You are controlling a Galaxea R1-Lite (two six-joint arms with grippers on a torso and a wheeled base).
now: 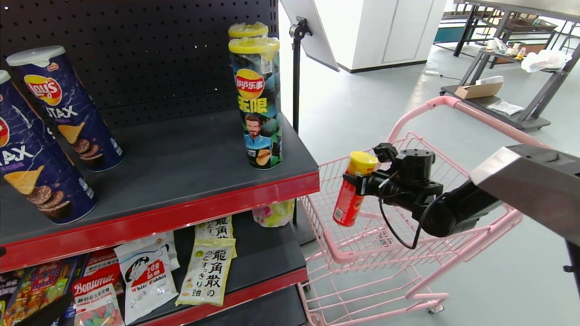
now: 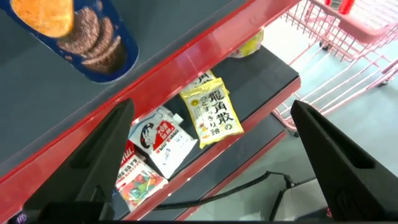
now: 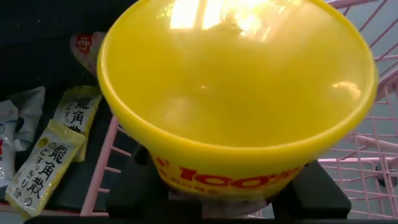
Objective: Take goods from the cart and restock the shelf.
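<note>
Nearest, the left gripper [image 2: 212,107] hangs with fingers spread over the shelf [image 2: 180,65] front. Farther out, the right gripper [image 1: 362,183] is clamped on the red can [image 1: 346,206], nearly upright above the cart [image 1: 421,108]; the top shelf board lies to its left.

Shop-style setup inside lab hall: snack-stocked pegboard shelf [image 1: 181,165], pink cart [image 1: 446,101], workbenches [image 1: 521,118] behind.

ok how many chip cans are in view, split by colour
dark blue cans, on the top shelf: 2
teal and black cans with yellow lids, one behind the other on the same shelf: 2
red can with a yellow lid, held in the right gripper over the cart: 1
total: 5
</note>
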